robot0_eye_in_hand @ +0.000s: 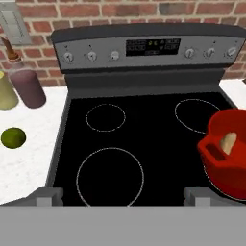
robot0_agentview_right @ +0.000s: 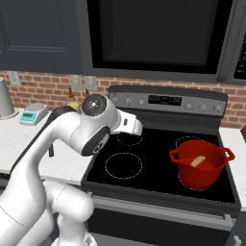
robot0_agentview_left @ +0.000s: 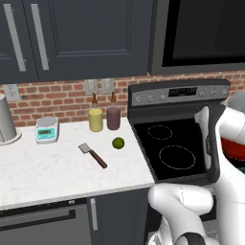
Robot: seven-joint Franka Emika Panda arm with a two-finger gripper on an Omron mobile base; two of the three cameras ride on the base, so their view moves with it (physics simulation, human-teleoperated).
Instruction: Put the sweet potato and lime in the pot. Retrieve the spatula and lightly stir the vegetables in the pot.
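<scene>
I see the stove (robot0_eye_in_hand: 144,144) with bare left burners; the worktop (robot0_agentview_left: 57,162) spreads wide beside it. The pot (robot0_agentview_right: 201,163) sits front right, the sweet potato (robot0_agentview_right: 198,161) inside. My gripper (robot0_eye_in_hand: 123,194) hangs spread, empty. The spatula (robot0_agentview_left: 92,155) lies mid-worktop, the lime (robot0_agentview_left: 118,142) near the stove's edge.

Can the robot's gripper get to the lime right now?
Probably yes. The lime sits alone on the counter, spatula and bottles apart from it, and the open gripper holds nothing.

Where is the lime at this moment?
The lime lies on the white counter, left of the stove, between the spatula and the stove's edge, in front of two bottles.
</scene>
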